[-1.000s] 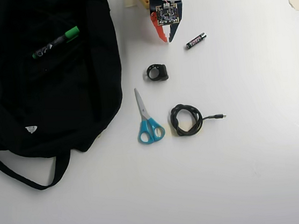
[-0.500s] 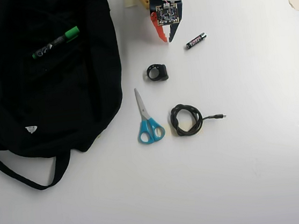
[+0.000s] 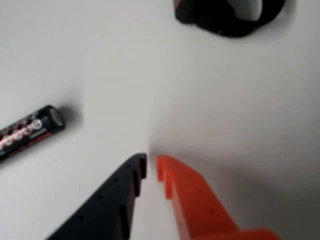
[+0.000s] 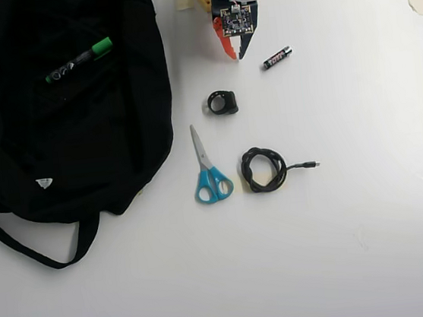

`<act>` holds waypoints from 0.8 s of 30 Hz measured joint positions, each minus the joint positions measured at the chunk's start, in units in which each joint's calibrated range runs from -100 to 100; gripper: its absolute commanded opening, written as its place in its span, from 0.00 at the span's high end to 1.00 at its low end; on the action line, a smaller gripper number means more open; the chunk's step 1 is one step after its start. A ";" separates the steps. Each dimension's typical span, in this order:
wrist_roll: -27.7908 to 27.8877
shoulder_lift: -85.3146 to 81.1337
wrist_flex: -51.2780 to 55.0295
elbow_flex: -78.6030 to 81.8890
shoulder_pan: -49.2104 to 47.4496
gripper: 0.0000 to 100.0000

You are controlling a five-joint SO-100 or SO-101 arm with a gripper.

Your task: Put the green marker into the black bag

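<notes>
In the overhead view the green marker (image 4: 79, 59) lies on top of the black bag (image 4: 65, 144) at the left, its green cap pointing right. The gripper (image 4: 235, 55) sits at the far edge, well apart from the bag, empty, its tips nearly together. A battery (image 4: 277, 57) lies just right of it, and a small black ring-shaped piece (image 4: 223, 102) nearer.

You see: blue-handled scissors (image 4: 208, 170) | coiled black cable (image 4: 265, 169) beside them | battery (image 4: 277, 57) | small black ring-shaped part (image 4: 223, 102)
</notes>
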 measured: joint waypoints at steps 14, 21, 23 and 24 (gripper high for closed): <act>-0.10 1.58 0.00 -11.64 0.07 0.98; -0.10 13.45 1.46 -23.58 0.07 0.98; -0.10 16.69 1.55 -26.34 0.07 0.98; -0.10 17.85 1.55 -28.14 0.07 0.98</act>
